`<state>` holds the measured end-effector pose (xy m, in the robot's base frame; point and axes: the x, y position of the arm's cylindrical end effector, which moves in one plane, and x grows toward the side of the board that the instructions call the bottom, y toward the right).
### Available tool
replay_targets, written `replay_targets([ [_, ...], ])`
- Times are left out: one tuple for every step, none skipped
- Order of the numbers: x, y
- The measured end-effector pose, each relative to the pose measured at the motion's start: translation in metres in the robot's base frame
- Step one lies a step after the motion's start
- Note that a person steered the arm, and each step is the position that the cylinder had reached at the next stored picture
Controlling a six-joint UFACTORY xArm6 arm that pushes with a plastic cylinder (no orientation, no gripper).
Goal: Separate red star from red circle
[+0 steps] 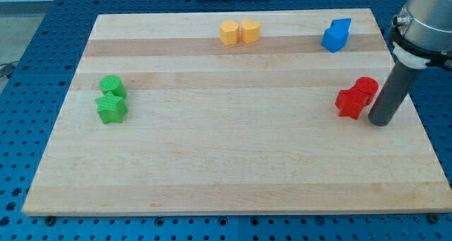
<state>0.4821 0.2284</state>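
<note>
The red star (348, 102) and the red circle (366, 90) lie touching each other near the view's right edge of the wooden board (226, 163). The star is at the lower left of the pair, the circle at the upper right. My tip (379, 122) rests on the board just to the right of and slightly below the pair, close beside the circle and star. I cannot tell whether it touches them.
Two yellow blocks (239, 32) sit side by side at the view's top centre. A blue block (337, 35) lies at the top right. A green circle (111, 85) and a green star (111, 108) sit together at the left.
</note>
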Motion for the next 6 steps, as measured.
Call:
replay_targets([
  [-0.003,-0.001],
  [-0.010,-0.011],
  [-0.007,-0.028],
  [-0.004,-0.047],
  [-0.003,-0.062],
  [-0.003,-0.031],
])
